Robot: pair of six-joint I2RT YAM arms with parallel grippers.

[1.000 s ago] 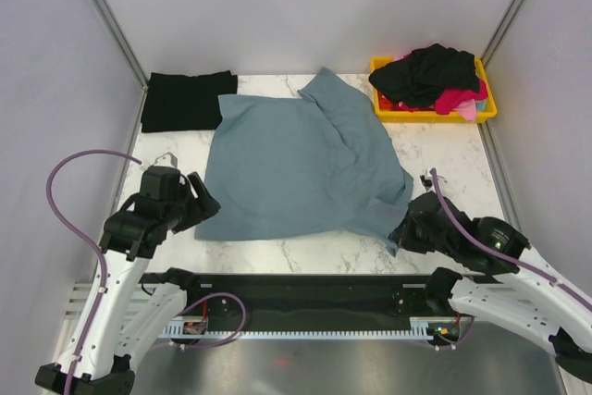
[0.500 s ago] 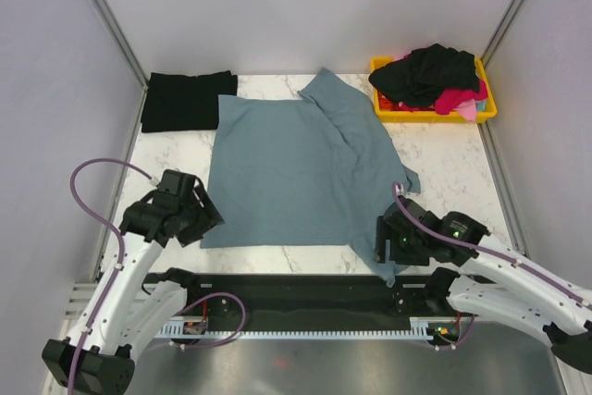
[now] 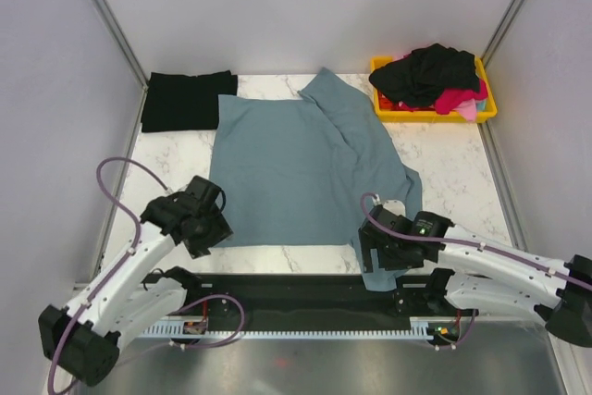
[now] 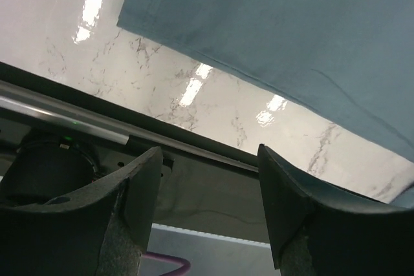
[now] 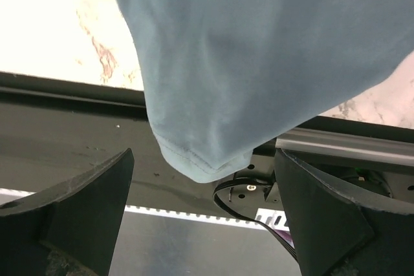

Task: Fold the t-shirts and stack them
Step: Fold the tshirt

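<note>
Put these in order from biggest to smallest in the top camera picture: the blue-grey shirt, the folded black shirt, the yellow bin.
1. The blue-grey shirt, clearly the biggest.
2. The yellow bin.
3. The folded black shirt.

Counter (image 3: 453,168): white marble with grey veining, glossy. Three items rest directly on it.

1. Blue-grey t-shirt (image 3: 296,173), spread flat over the centre. One sleeve reaches toward 12 o'clock. The corner at 5 o'clock hangs over the near edge.
2. Black t-shirt (image 3: 185,101), folded into a rectangle at 10 o'clock. Its right edge touches the blue-grey shirt's far-left corner.
3. Yellow bin (image 3: 487,110), at 2 o'clock, apart from both shirts.
</note>
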